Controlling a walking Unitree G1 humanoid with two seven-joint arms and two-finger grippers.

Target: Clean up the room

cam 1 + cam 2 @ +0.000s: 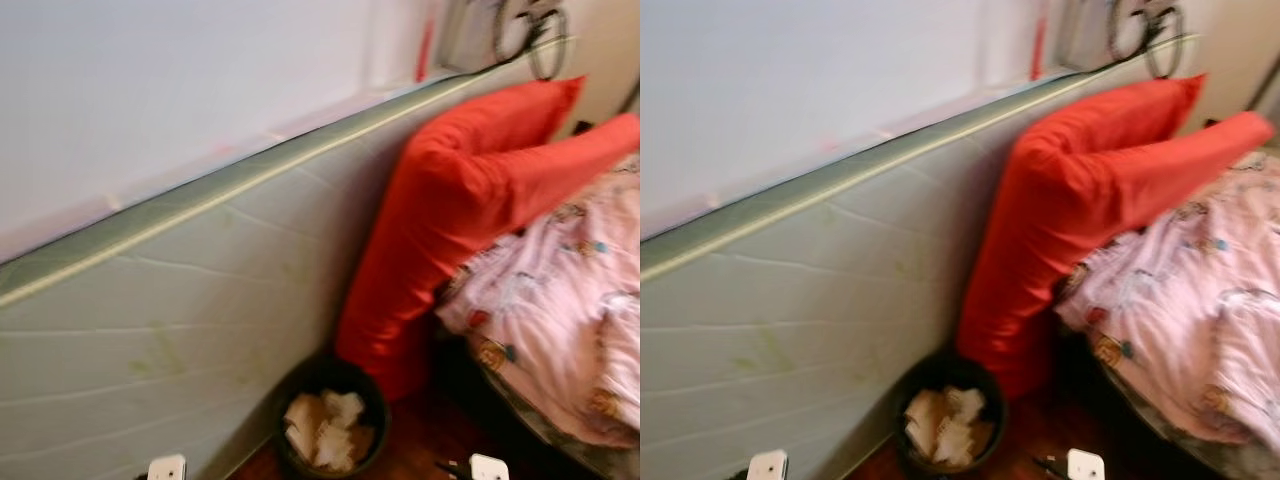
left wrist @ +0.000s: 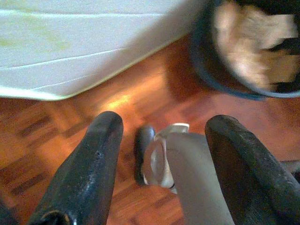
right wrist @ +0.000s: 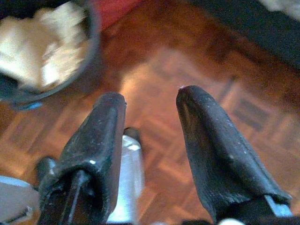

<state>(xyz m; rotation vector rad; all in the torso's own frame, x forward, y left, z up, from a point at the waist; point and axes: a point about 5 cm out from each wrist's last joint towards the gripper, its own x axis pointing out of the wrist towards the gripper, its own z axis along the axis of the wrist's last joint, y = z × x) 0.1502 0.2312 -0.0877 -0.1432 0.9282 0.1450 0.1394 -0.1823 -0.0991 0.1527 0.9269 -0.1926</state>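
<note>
A black waste bin (image 1: 330, 420) holding crumpled paper (image 1: 325, 428) stands on the wooden floor, at the foot of a large folded red cushion (image 1: 450, 200). The cushion leans against an upright pale mattress (image 1: 170, 340). A pink patterned blanket (image 1: 560, 300) lies rumpled on the bed to the right. My left gripper (image 2: 166, 123) hangs open above the floor with nothing between its fingers, and the bin (image 2: 243, 47) is a short way ahead of it. My right gripper (image 3: 152, 97) is also open with nothing in it, the bin (image 3: 47, 51) ahead and to one side.
The mattress runs along the white wall (image 1: 180, 90) on the left. The bed's dark edge (image 1: 520, 410) closes the right side, leaving a narrow strip of parquet floor (image 3: 187, 56) between. A coil of black cable hangs far back. My own leg (image 2: 187, 173) shows beneath the grippers.
</note>
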